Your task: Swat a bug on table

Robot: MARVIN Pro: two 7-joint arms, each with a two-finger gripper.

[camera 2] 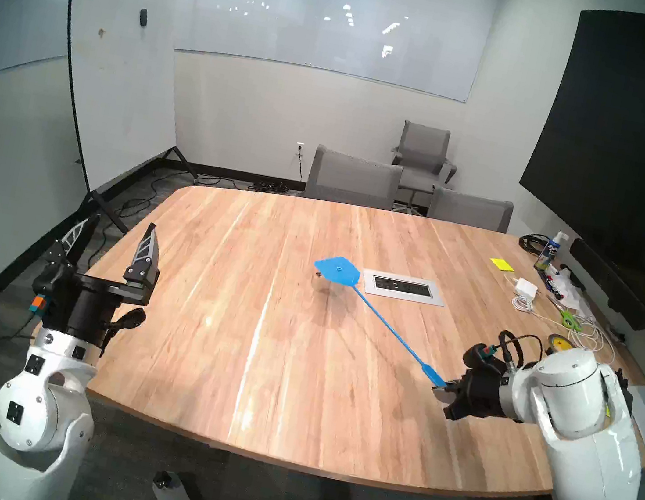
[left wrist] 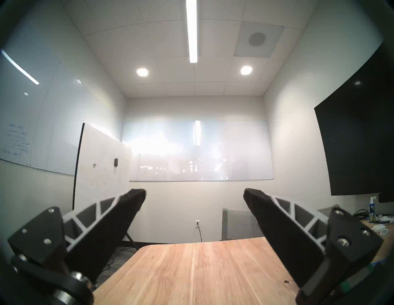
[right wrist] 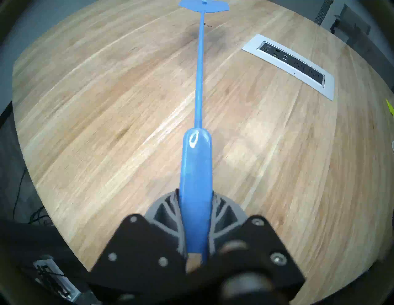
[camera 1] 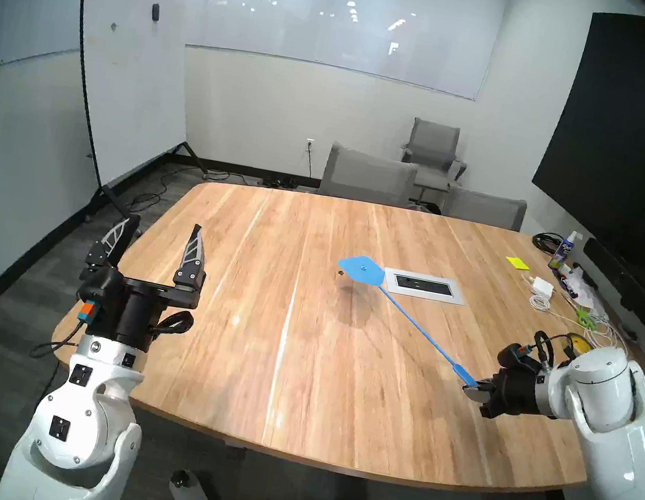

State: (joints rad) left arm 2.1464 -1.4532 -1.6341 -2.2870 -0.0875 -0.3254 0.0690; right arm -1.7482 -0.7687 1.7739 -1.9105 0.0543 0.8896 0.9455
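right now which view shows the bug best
Head stereo left: the bug is a dark speck on the table, clear of the swatter head's left edge. Head stereo right has it partly under that edge; right wrist shows crumbs beside the shaft; left wrist a speck by a finger.

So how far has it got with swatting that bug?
Done: the right end effector grips the blue swatter by its handle. In hand: the swatter's head is raised above the table, over the bug. Left: the downward strike. The left end effector waits open.
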